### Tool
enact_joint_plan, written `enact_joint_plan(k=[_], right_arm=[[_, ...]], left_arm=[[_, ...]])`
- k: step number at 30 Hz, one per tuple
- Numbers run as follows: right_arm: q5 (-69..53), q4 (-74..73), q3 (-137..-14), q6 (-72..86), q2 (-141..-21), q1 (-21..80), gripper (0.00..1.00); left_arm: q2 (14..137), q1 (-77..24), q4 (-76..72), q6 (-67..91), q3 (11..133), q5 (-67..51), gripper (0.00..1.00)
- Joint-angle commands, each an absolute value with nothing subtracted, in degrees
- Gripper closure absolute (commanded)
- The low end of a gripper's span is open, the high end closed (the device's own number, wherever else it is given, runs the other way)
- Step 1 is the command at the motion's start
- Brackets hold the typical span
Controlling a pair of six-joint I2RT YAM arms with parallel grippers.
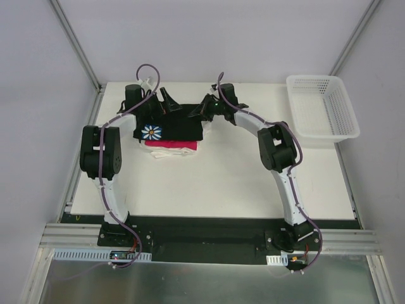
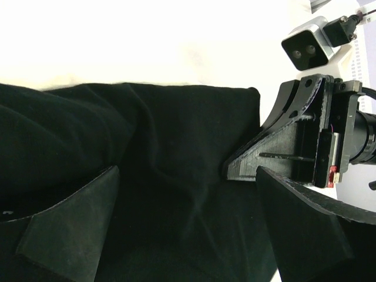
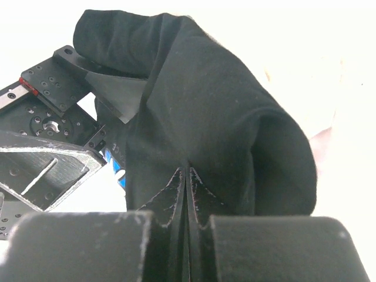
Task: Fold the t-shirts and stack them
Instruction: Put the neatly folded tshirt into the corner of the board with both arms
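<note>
T-shirt [image 1: 172,130], black daisy-print, right end effector [image 3: 187,175] seemingly pinching it, left end effector [image 1: 168,100] open

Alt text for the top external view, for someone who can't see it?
A black daisy-print t-shirt tops a stack of a pink t-shirt and a white t-shirt at the table's far left. The right gripper is shut on its far edge, the left gripper open beside it. A white basket sits far right.

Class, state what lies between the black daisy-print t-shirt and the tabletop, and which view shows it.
A magenta-pink t-shirt, with white cloth under it, lies between the black t-shirt and the table, seen in the top external view.
</note>
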State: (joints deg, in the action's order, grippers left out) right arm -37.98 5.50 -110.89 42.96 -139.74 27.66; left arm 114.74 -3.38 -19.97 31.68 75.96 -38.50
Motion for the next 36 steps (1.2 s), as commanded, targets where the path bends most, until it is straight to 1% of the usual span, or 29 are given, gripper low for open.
enact_joint_plan(k=[1,6,9,17,20,22,25,27,30,32,36], right_arm=[[-36.92,0.97,-112.23,40.26,-132.19,26.72,0.99],[-36.3,0.26,-112.5,39.46,-128.68,28.74,0.99],[-36.3,0.26,-113.46,39.81,-128.76,30.67,0.99],[-36.92,-2.99,-124.7,41.75,-136.14,36.99,0.99],[-37.0,-2.64,-124.98,42.36,-137.98,39.01,0.99],[-37.26,-2.2,-123.32,42.28,-138.51,39.81,0.99],[-37.88,0.95,-115.78,42.8,-138.17,40.69,0.99],[-38.41,6.14,-107.54,44.64,-137.2,40.87,0.99],[-39.46,11.59,-99.09,46.93,-136.58,41.04,0.99],[-40.07,15.71,-96.6,48.94,-136.41,41.13,0.99],[-40.34,16.87,-95.1,49.74,-137.37,41.57,0.99]], left_arm=[[106.01,-2.55,-14.51,29.97,75.93,-37.88,0.01],[98.54,-2.55,-12.05,28.83,76.91,-37.01,0.01],[95.72,-2.46,-10.73,26.29,76.2,-33.85,0.01],[97.29,-1.23,-9.93,24.61,75.68,-32.17,0.01],[98.43,-0.53,-10.02,24.79,75.5,-31.82,0.01],[98.96,-0.35,-10.11,24.87,75.41,-31.82,0.01],[99.84,-0.35,-10.28,24.61,75.32,-32.08,0.01],[100.63,-0.35,-10.46,24.35,75.15,-32.25,0.01],[102.39,-0.35,-11.16,24.43,75.06,-32.52,0.01],[103.79,-0.35,-11.6,24.78,75.23,-32.96,0.01],[106.26,-0.35,-12.39,26.01,76.11,-34.89,0.01]])
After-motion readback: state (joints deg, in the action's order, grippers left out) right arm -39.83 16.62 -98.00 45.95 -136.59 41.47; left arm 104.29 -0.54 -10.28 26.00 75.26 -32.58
